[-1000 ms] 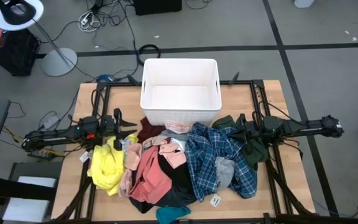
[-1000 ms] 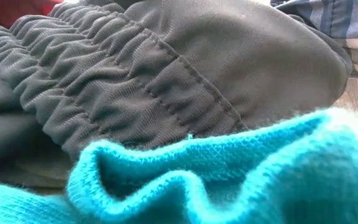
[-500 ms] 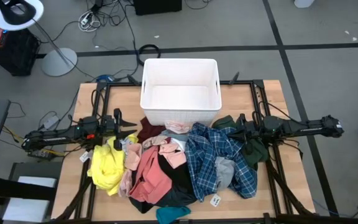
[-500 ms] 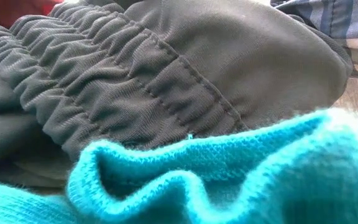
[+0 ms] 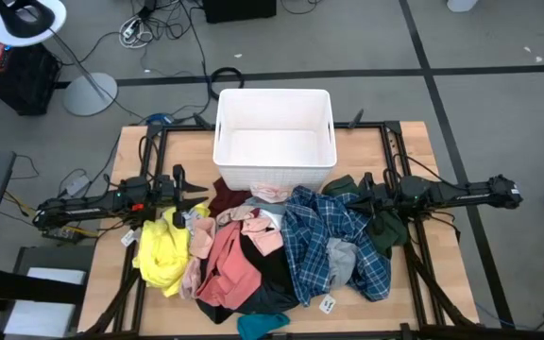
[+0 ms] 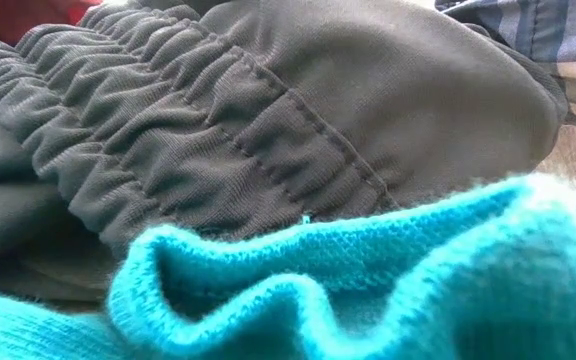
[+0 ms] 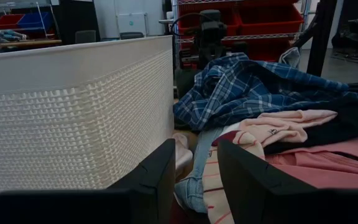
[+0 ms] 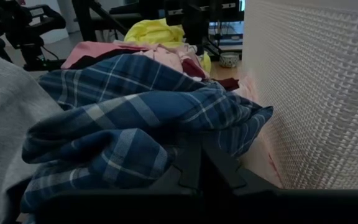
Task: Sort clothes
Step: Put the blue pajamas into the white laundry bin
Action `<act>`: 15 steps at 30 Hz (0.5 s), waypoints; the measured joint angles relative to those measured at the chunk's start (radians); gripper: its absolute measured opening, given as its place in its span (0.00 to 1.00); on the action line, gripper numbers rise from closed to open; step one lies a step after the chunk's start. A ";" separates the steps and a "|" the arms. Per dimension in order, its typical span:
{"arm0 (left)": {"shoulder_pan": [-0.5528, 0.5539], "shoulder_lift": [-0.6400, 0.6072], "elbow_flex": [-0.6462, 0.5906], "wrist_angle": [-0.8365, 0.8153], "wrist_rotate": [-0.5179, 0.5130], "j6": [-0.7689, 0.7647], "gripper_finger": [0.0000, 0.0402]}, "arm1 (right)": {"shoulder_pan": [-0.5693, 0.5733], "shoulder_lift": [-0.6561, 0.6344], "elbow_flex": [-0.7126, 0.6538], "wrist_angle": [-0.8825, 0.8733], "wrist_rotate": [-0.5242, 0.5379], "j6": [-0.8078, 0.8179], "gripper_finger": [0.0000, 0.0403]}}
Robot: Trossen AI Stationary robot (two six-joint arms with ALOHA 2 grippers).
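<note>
The clothes lie in a pile in front of the white bin (image 5: pixel 274 92): yellow (image 5: pixel 161 253), salmon pink (image 5: pixel 229 260), black (image 5: pixel 272 279), blue plaid (image 5: pixel 333 236), dark green (image 5: pixel 385 231), maroon (image 5: pixel 227 198) and teal (image 5: pixel 261 326) at the near edge. My left gripper (image 5: pixel 199 196) is open and level at the pile's left side; in the left wrist view its fingers (image 7: pixel 160 180) stand on either side of pale pink and denim cloth (image 7: pixel 194 180). My right gripper (image 5: pixel 355 192) is shut and level at the pile's right side, at the plaid shirt's edge (image 8: pixel 135 124). My left gripper: I cannot tell whether its open fingers touch the cloth between them. My right gripper lies level, coming from the table's right, with its shut fingertips in plain view at the plaid shirt (image 8: pixel 166 134). I cannot tell whether any cloth is between the fingers.
The bin stands at the table's far middle, its wall close beside both grippers (image 7: pixel 73 118) (image 8: pixel 316 87). A teal knit (image 6: pixel 368 290) and a dark elastic waistband (image 6: pixel 218 130) fill the low view. Bare wood shows at the table's left and right edges.
</note>
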 joint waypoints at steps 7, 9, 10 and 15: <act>0.000 0.000 0.000 0.000 0.000 0.000 0.32 | 0.000 0.000 0.000 0.014 0.009 0.063 0.03; 0.000 0.000 0.000 0.000 0.000 0.000 0.32 | -0.001 0.000 0.000 0.017 0.022 0.086 0.03; 0.000 0.000 0.000 0.000 0.000 0.000 0.32 | -0.001 0.000 0.000 0.020 0.033 0.092 0.03; 0.000 0.000 0.000 0.000 0.000 0.000 0.32 | -0.001 0.000 0.006 0.021 0.093 0.105 0.01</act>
